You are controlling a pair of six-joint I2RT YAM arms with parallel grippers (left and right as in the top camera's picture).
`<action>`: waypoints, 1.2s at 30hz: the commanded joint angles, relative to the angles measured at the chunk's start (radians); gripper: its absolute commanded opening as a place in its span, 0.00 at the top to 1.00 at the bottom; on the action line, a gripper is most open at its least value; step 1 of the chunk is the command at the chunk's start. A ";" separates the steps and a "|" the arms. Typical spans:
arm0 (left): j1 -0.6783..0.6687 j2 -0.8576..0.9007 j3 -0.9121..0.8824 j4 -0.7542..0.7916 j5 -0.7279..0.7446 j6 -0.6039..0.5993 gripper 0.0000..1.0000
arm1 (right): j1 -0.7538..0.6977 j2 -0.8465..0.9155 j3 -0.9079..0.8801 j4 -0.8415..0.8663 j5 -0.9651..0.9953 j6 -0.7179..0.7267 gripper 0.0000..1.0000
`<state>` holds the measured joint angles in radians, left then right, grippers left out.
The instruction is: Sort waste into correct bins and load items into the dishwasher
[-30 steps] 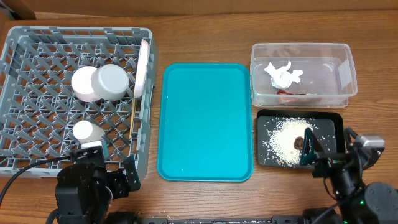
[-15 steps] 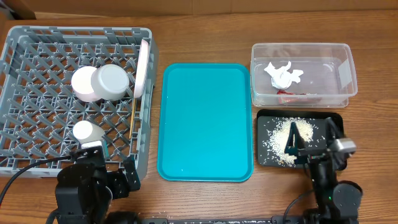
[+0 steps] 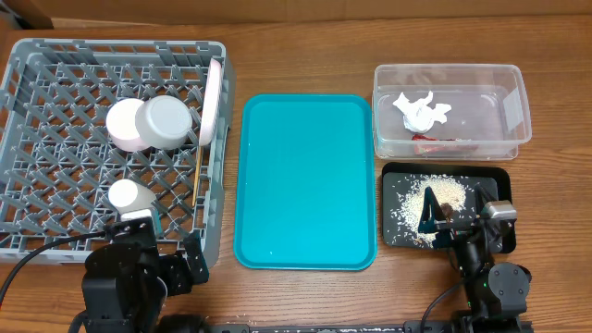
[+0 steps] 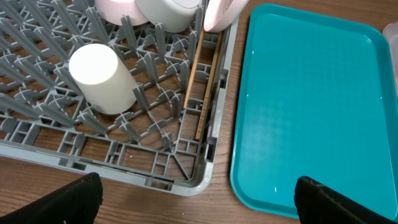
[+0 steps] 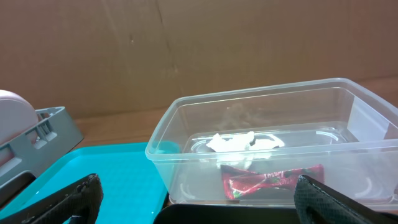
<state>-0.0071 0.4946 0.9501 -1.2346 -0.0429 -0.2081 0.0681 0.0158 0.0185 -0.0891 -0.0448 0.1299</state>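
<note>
Where the waste lies: napkin [image 3: 421, 109] and red wrapper [image 5: 273, 180] in the clear tub [image 3: 518, 76], far right; rice [image 3: 435, 196] on the black tray [image 3: 396, 172] just nearer.
Handling: napkin soft and light, pinch a fold; wrapper crinkly, probably slippery; rice loose, likely easier to move by tilting its tray.
Dishes: plate [image 3: 213, 102], pink bowl [image 3: 123, 126], white bowl [image 3: 168, 120], cup [image 4: 102, 78], chopsticks [image 4: 202, 93] in the rack [image 3: 18, 55], left; hard, breakable, best taken by the rim.
Left gripper [image 4: 199, 199]: jaws wide, empty, above the rack's near right corner.
Right gripper [image 5: 199, 199]: jaws wide, empty, low over the black tray, facing the tub.
</note>
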 commanded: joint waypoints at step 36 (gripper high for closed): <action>0.008 -0.491 -0.884 1.163 0.131 0.014 0.00 | 0.005 -0.007 -0.010 0.008 0.007 -0.003 0.00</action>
<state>-0.0051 0.0212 0.1406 -0.1833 0.0551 -0.2081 0.0681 0.0154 0.0185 -0.0887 -0.0448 0.1295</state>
